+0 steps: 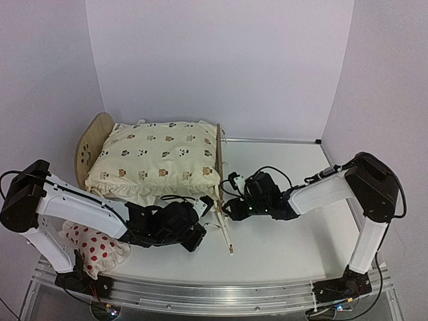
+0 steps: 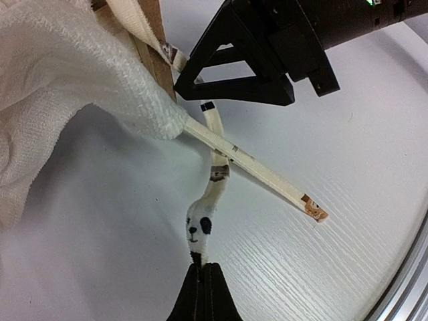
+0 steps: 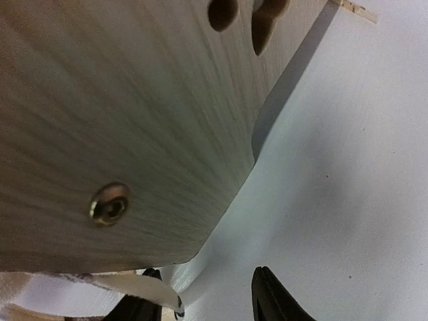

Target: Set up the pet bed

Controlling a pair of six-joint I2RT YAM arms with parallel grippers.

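**Closed left gripper on a cream tie**

Left wrist view: black jaws shut at the bottom edge, pinching the end of the tie just below its panda face. Beyond, a thin pale strip slanting across the white table, its far end hidden under the towelling underside of the cushion. Higher up, the right gripper, tips close to a wooden corner of the pet bed.

Right wrist view: jaws parted roughly halfway, bare table showing in the gap, nothing clamped. The left gripper's tie crossing in front of one finger. Overhead, a wooden end board with a screw head and cut-out holes.

Top view: red-spotted pillow at the near left beside the left arm. Pet bed on the left half of the table, rounded headboard to the left, end board toward the middle, animal-print cushion lying on top. Both grippers low at the end board's near corner, one on either side of the strip.
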